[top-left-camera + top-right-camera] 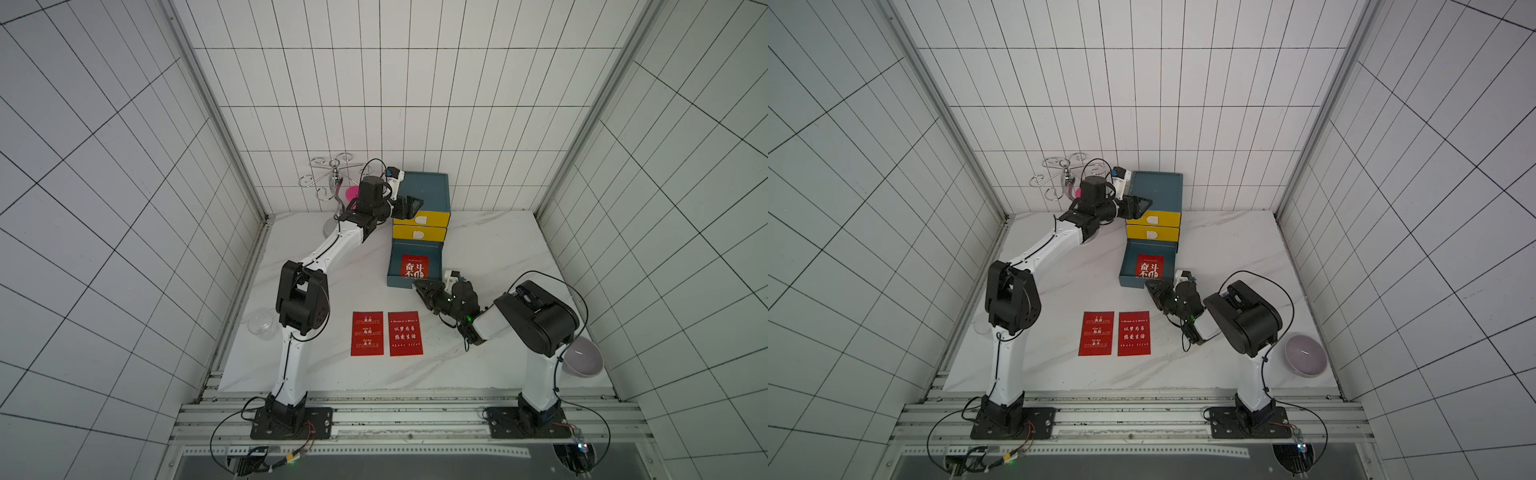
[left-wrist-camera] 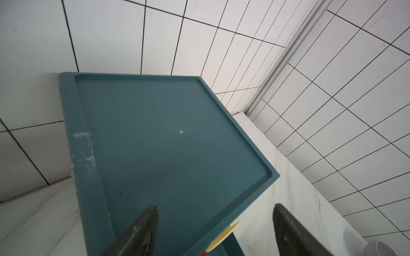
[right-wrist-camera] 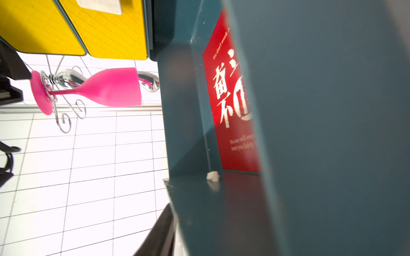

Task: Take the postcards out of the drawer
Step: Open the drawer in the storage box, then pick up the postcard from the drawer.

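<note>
One red postcard (image 1: 414, 266) lies in the open drawer (image 1: 391, 268), a pair of postcards (image 1: 367, 333) out on the table (image 1: 490, 249)
The marble table carries a teal cabinet (image 1: 432, 191) against the back wall, its two yellow fronts shut and the bottom drawer pulled out. The red postcard lies flat on that drawer's floor, and the pair of postcards sits side by side well in front of it. The left gripper (image 2: 215, 206) hovers over the cabinet's top, jaws spread wide, holding nothing. The right gripper (image 1: 419, 287) is at the drawer's front wall; its jaws are partly open and opening
</note>
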